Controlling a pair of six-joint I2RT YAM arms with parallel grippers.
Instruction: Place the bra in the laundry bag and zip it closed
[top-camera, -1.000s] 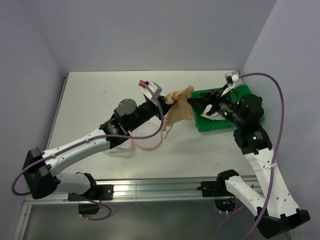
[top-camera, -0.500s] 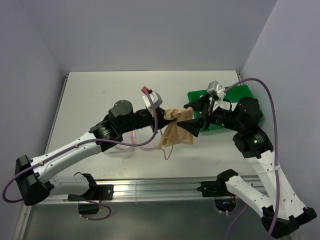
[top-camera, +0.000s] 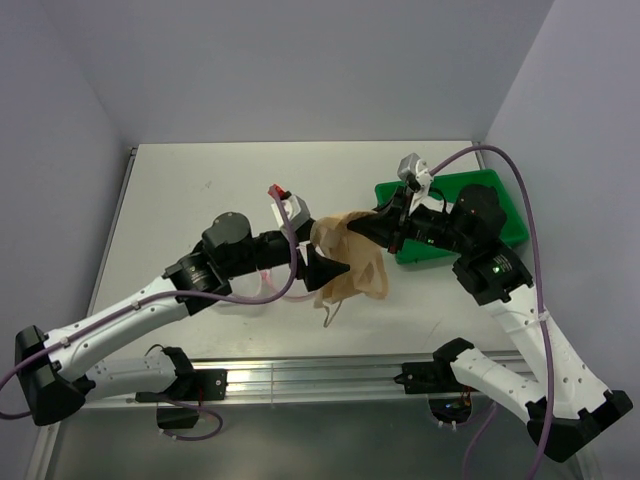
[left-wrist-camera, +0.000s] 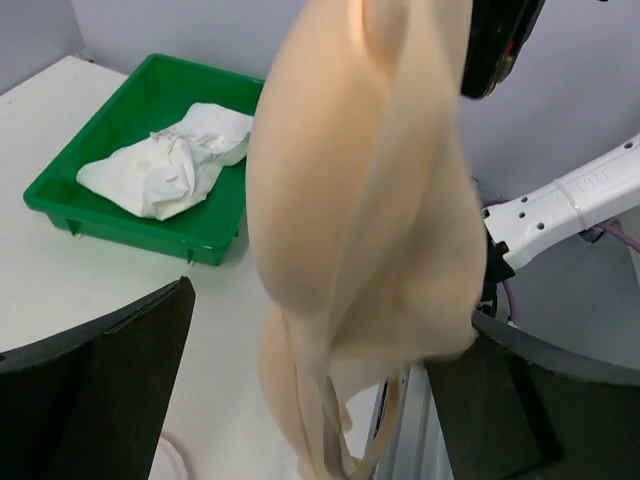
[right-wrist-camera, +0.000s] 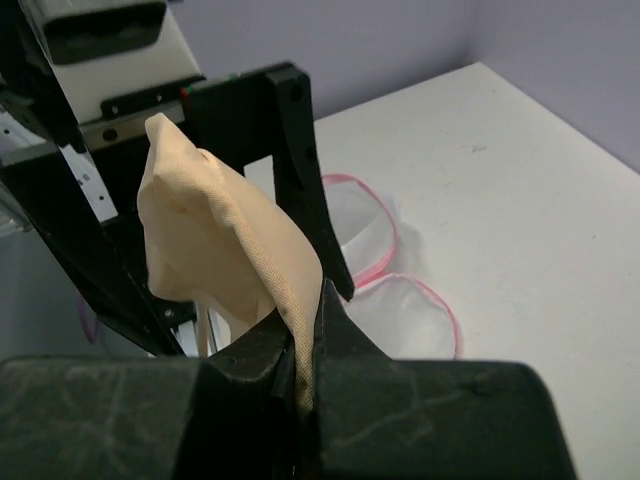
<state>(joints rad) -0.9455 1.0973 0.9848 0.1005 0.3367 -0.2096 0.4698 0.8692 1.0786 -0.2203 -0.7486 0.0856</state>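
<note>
- Table (top-camera: 200, 180) is the biggest thing, white and flat, and everything sits on it or hangs over it.
- Green tray (left-wrist-camera: 130, 228) sits at the far right with a white cloth (left-wrist-camera: 165, 165) inside. It is off to the side, away from the job.
- Bra (top-camera: 350, 262) hangs in the air over the middle of the table, not in the bag yet. Its straps dangle down because only its top edge is held.
- Laundry bag (right-wrist-camera: 405, 318) lies on the table near the left arm, unzipped, with both pink-rimmed halves spread so the bra can go in.
- Right gripper (right-wrist-camera: 305, 345) is clenched on the bra's top edge and holds it up.
- Left gripper (left-wrist-camera: 330, 300) is spread wide. The bra hangs between its fingers without being pinched, so the right one alone carries it.
</note>
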